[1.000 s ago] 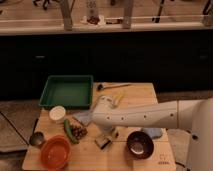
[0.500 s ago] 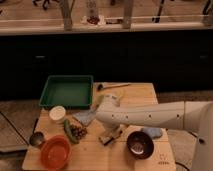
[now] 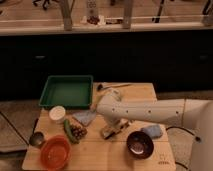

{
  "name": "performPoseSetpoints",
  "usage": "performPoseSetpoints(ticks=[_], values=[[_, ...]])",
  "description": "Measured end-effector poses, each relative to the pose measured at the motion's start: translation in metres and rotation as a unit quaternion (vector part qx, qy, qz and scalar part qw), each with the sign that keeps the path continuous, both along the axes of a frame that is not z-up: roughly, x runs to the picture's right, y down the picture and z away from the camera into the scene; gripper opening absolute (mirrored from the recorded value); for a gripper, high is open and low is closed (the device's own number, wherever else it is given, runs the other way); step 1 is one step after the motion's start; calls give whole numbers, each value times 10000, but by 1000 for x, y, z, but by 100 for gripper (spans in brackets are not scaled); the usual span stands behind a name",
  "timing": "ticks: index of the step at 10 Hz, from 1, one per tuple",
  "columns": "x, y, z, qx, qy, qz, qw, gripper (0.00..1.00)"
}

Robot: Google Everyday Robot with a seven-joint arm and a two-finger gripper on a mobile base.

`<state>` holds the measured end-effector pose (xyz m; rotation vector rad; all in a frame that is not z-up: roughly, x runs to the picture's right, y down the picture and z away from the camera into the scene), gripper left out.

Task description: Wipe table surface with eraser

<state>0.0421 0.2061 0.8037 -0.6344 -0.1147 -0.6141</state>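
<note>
While arm [image 3: 150, 110] reaches in from right, camera view: gripper [image 3: 111, 127] low over mid-surface [image 3: 95, 150], fingers clenched on eraser [image 3: 108, 133]. Eraser apparently pressed down, between cloth [image 3: 85, 118] and dark bowl [image 3: 140, 144]. Risks: leftward sweep shoves cloth or vegetables [image 3: 74, 131]; rightward sweep knocks dark bowl; tilted block loses felt contact, skips. Eraser long axis seemingly diagonal, lower-left to upper-right; exact facing unclear.

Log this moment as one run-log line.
gripper: shut on eraser | where: mid-table, down at table surface | nearby: dark bowl
</note>
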Motion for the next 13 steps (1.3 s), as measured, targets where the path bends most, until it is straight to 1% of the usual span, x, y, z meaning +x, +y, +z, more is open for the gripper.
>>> performPoseSetpoints(ticks=[3, 4, 6, 7, 8, 9, 10, 12, 13], values=[[-16, -14, 7, 10, -99, -103, 9999, 4], [-26, -17, 9, -2, -173, -173, 9997, 4], [-44, -18, 11, -56, -338, -362, 9988, 4], [-57, -16, 11, -80, -461, -499, 9977, 4], [-68, -12, 9, -133, -591, -613, 9963, 4], [-71, -9, 7, -143, -675, -735, 9949, 4], [-77, 2, 0, -214, -807, -886, 9926, 4], [-85, 16, -10, -241, -981, -1045, 9894, 4], [-84, 30, -22, -248, -1011, -1175, 9876, 4]])
